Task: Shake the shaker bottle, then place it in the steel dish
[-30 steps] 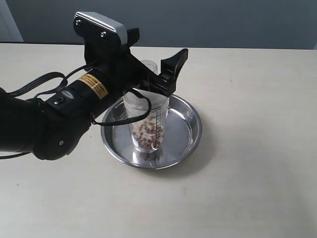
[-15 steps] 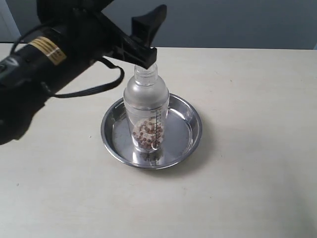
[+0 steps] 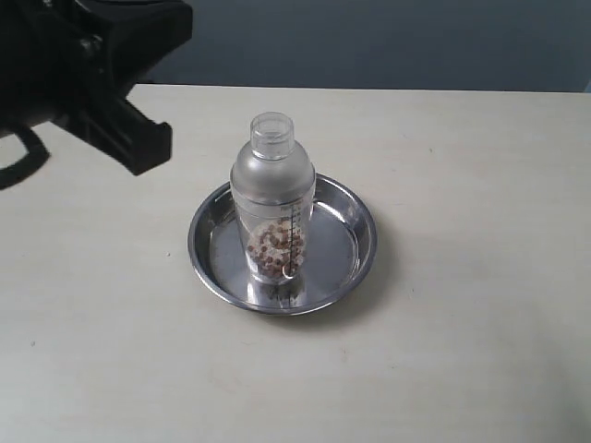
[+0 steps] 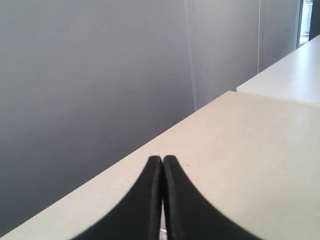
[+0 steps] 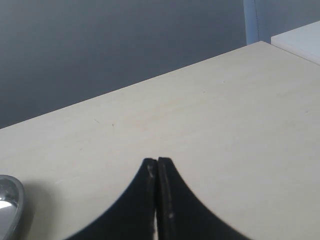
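Observation:
The shaker bottle (image 3: 273, 198) stands upright in the middle of the steel dish (image 3: 366, 242), with brown pellets lying in its lower part. Nothing touches it. My left gripper (image 3: 148, 149) hangs above the table at the far left, well away from the bottle; in the left wrist view its fingertips (image 4: 162, 159) are pressed together with nothing between them. My right gripper (image 5: 157, 161) is also shut and empty over bare table, and it does not show in the exterior view. A sliver of the steel dish (image 5: 8, 201) shows at the edge of the right wrist view.
The pale table (image 3: 462, 332) spreads around the dish on all sides. Its far edge (image 3: 416, 89) meets a dark grey wall. A second pale tabletop (image 4: 295, 70) shows beyond the table in the left wrist view.
My left arm has let go of the bottle, risen and drawn back to the upper left, and its jaws have shut. The bottle stays standing in the dish.

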Tool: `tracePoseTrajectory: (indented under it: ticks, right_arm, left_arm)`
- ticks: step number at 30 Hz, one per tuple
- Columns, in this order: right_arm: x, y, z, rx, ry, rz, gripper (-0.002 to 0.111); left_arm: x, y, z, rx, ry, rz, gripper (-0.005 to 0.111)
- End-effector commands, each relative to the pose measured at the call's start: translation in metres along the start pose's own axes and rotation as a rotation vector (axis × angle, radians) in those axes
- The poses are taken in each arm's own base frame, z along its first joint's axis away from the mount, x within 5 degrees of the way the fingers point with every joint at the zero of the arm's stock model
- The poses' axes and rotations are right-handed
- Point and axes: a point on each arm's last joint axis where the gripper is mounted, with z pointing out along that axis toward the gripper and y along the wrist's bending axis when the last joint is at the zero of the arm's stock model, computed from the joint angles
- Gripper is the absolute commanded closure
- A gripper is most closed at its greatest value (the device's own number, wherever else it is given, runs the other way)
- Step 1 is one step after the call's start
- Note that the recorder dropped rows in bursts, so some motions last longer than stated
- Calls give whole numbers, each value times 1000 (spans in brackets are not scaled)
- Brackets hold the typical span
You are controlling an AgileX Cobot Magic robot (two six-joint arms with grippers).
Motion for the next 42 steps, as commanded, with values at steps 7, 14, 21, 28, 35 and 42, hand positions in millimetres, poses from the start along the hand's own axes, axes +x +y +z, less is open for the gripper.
tracePoseTrajectory:
  ticks: [7,14,21,28,35,42]
  right_arm:
    - [0,0,0,-1,-9,-9,109]
    - [0,0,0,-1,-9,-9,109]
    - [0,0,0,-1,-9,-9,109]
    - [0,0,0,-1,-9,-9,109]
    - [0,0,0,-1,-9,-9,109]
    - [0,0,0,-1,-7,-9,109]
  left_arm:
    - [-10,-1,-44,34,26,75,106]
    - [7,6,-61,-41,-49,-30,106]
    - [52,11,-88,-156,-82,-15,106]
    - [111,12,-117,-310,-58,-94,106]
    - [154,5,-139,-424,-50,-188,106]
    - [171,3,-142,-460,65,-267,106]
